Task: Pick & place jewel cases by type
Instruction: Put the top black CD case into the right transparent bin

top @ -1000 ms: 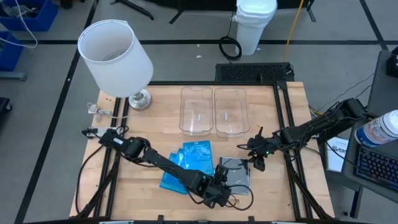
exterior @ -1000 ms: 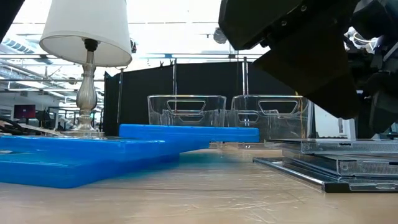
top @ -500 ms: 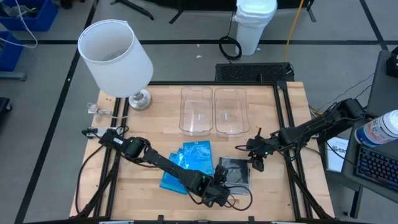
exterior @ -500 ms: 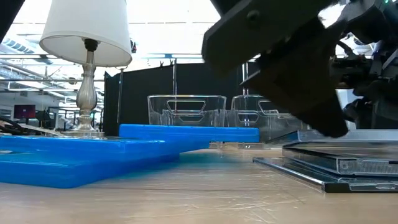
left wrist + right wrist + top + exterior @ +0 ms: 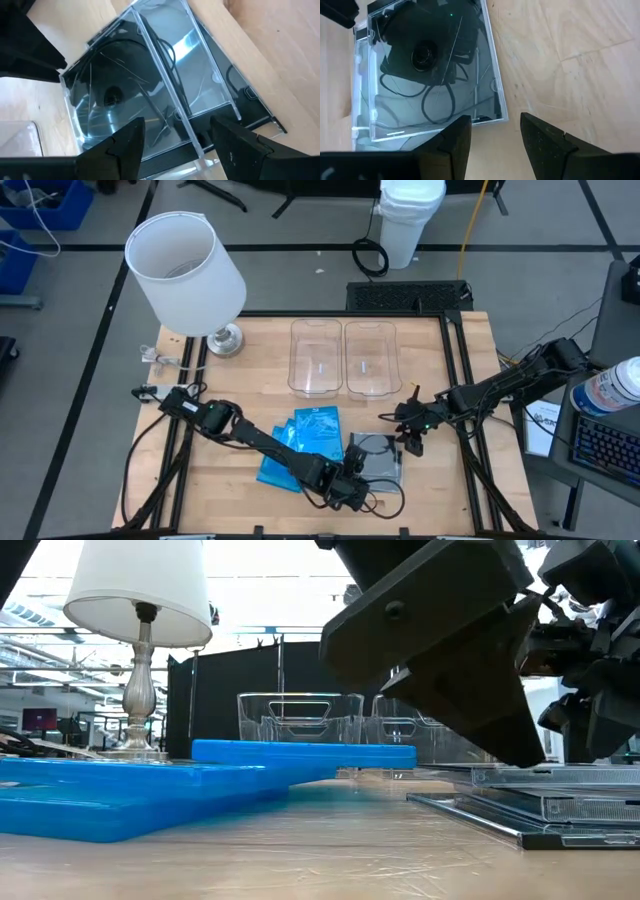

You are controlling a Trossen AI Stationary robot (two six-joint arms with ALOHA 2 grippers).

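1. Transparent dark grey jewel cases [image 5: 377, 456] lie stacked, lower centre of the pale wooden desk [image 5: 250, 370].
2. Glossy blue jewel cases [image 5: 305, 442] sit beside them.
3. Left gripper [image 5: 352, 490] and right gripper [image 5: 411, 432] hover there, jaws parted, empty.

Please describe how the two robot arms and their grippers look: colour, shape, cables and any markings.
Both arms are dark, thin and jointed, with black cables running along them. The left gripper and the right gripper each end in two flat, black, wedge-shaped fingers. A small green light glows on the right arm near its wrist. I can see no printed markings.
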